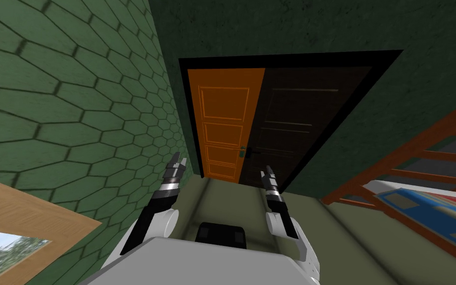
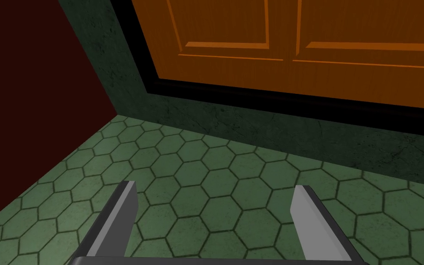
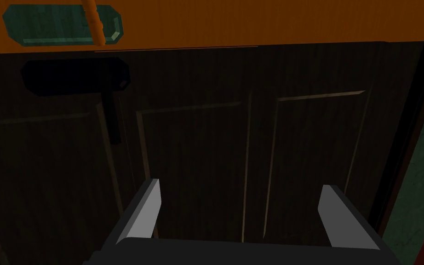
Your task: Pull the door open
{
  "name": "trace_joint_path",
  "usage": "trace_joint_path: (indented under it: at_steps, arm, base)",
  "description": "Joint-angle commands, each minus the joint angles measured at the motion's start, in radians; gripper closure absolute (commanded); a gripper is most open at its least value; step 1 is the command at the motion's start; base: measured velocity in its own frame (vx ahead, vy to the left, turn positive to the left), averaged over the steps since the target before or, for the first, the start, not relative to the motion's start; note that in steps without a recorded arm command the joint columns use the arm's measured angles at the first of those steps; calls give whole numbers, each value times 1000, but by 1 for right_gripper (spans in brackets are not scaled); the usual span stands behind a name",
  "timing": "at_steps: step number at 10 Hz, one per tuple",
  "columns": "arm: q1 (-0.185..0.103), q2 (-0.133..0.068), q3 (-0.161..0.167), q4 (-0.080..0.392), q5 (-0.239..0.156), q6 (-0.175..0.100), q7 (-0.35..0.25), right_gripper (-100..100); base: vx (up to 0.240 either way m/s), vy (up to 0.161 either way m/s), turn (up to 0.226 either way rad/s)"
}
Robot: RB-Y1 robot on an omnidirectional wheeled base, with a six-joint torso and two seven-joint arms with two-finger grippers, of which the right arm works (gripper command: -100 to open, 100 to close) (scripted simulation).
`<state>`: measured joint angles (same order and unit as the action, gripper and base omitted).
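**Both grippers short of the door, nothing held**

Head view: left gripper (image 1: 178, 161) and right gripper (image 1: 267, 170) are raised in front of me, apart from the door (image 1: 224, 123). It sits in a black frame (image 1: 291, 59) straight ahead, one half orange and the other dark. The handle (image 1: 242, 152) is where the halves meet. A hex-tiled wall (image 1: 73, 99) runs along my left.

Left wrist view: the fingers (image 2: 121, 216) stand wide apart with nothing between them. They point at the tiles beside the frame and the door's orange half.

Right wrist view: these fingers (image 3: 153, 211) are also spread wide and empty, facing the dark half. A green plate (image 3: 61, 25) carries an orange lever (image 3: 94, 23), with a dark twin just beside it. Both are off to one side of the gripper.

I judge this as the reach, with no grasp yet. Next I should swing the right gripper across to the lever, close on it, then draw back.
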<state>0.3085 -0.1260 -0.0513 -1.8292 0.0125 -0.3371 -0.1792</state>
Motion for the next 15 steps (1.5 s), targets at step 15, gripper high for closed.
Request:
trace_joint_path:
  at_steps: [15]
  arm:
    - [-131, -56, -65, 323, -32, 29, -7, -100]
  base:
    - [96, -26, 41]
